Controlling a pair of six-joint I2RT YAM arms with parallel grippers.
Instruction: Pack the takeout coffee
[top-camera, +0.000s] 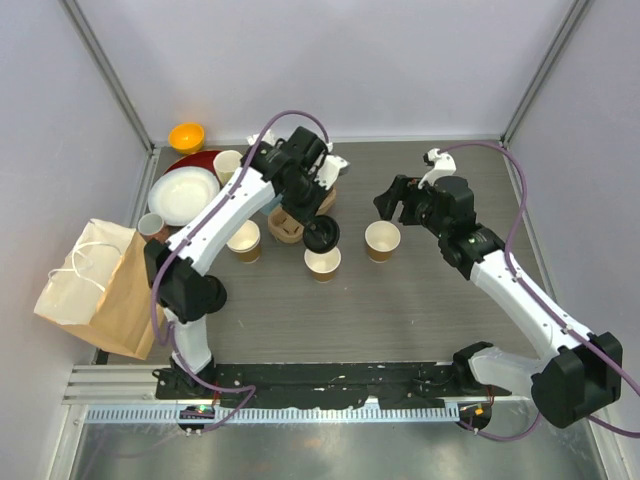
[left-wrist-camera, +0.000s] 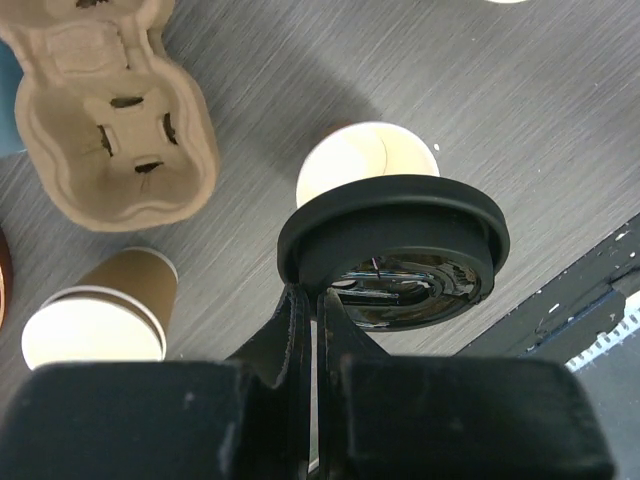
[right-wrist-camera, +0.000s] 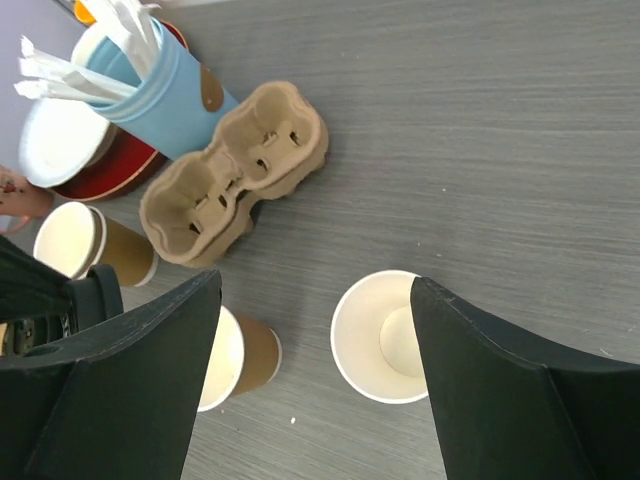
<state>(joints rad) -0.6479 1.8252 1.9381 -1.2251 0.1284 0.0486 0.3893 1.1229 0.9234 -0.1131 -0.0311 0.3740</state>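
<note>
Three open brown paper cups of the takeout coffee stand on the table: one at the left (top-camera: 243, 240), one in the middle (top-camera: 322, 263), one at the right (top-camera: 381, 240). My left gripper (top-camera: 314, 220) is shut on the rim of a black lid (top-camera: 322, 237), which hangs just above the middle cup (left-wrist-camera: 367, 160). In the left wrist view the lid (left-wrist-camera: 393, 250) hides that cup's near rim. My right gripper (top-camera: 391, 208) is open just above the right cup (right-wrist-camera: 385, 335), which shows empty between its fingers (right-wrist-camera: 150, 380).
A cardboard cup carrier (top-camera: 290, 222) lies behind the cups. At the back left stand a blue cup of white sticks (right-wrist-camera: 150, 75), a white plate (top-camera: 185, 195) on a red one, a pale mug (top-camera: 228, 163) and an orange bowl (top-camera: 186, 135). A brown paper bag (top-camera: 100, 290) sits at the left edge.
</note>
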